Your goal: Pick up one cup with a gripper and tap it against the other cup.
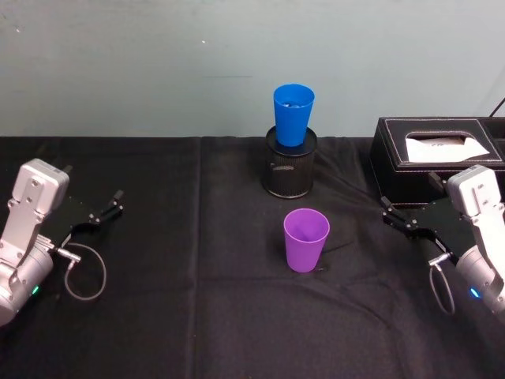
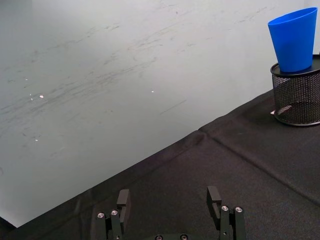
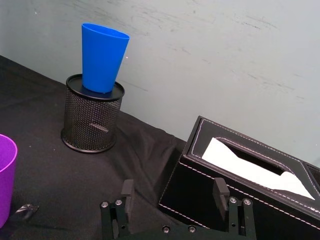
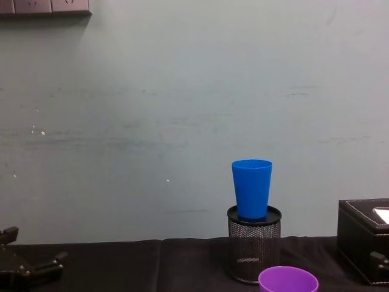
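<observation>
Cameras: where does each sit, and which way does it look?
Head view: up top, looking down at purple cup, left pincer, right pincer.
Chest view: lower, level with blue cup on mesh holder; left pincer in corner.
Left wrist view: on left arm, facing wall; open fingers.
Right wrist view: on right arm, facing tissue box; open fingers.
All four share the blue cup.

From the head we look steeply down on the black table (image 1: 237,316); from the chest, level across it at the wall (image 4: 152,91). Our wrist cameras sit close behind the left gripper (image 2: 168,192) and right gripper (image 3: 173,183). All four share the blue cup (image 1: 293,114) on the mesh pen holder (image 1: 289,170).
</observation>
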